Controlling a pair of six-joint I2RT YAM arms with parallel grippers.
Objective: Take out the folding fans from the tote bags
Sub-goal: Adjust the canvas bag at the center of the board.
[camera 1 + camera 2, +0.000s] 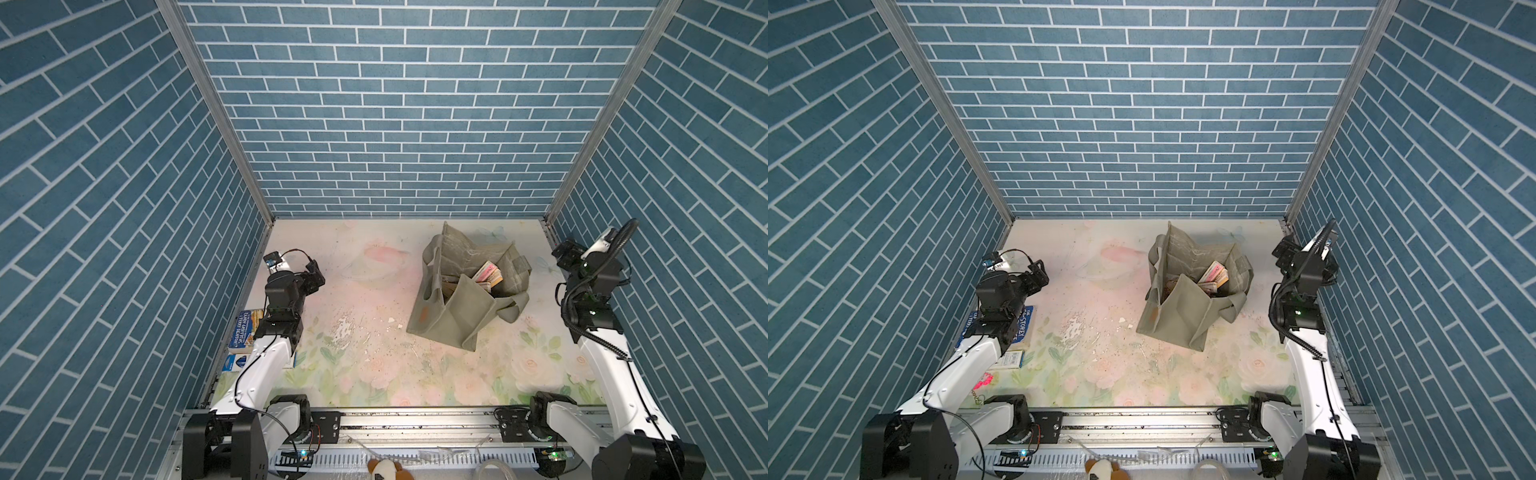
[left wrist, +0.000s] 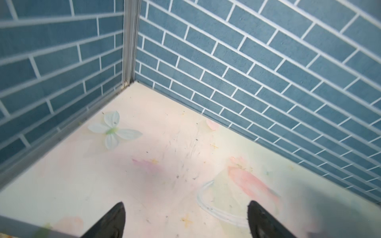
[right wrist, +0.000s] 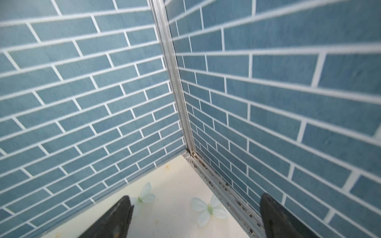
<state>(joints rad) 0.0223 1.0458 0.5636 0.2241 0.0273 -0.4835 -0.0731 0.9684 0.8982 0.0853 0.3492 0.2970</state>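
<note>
The folding fans (image 1: 489,272), slim closed sticks of pale bamboo with pink pleats, stand bundled in the open mouth of the grey-green soft fabric tote bag (image 1: 457,320), as both top views show. The bag rests on the pale floral worktop (image 1: 365,291) between the two pairs of fingers, nearer the right fingers (image 3: 117,218) than the left fingers (image 2: 113,222) and well apart from both. Both pairs stand wide and empty, each aimed at a back corner of the blue brick-patterned enclosure (image 2: 247,61). Recommended procedure: position one pair above the bag mouth, set the finger gap across the thin side of one protruding fan, descend clear of the fabric rim and strap handle (image 1: 515,307), close on that fan alone, and withdraw along its length. Should the soft wall sag inward, steady the rim with the other pair.
</note>
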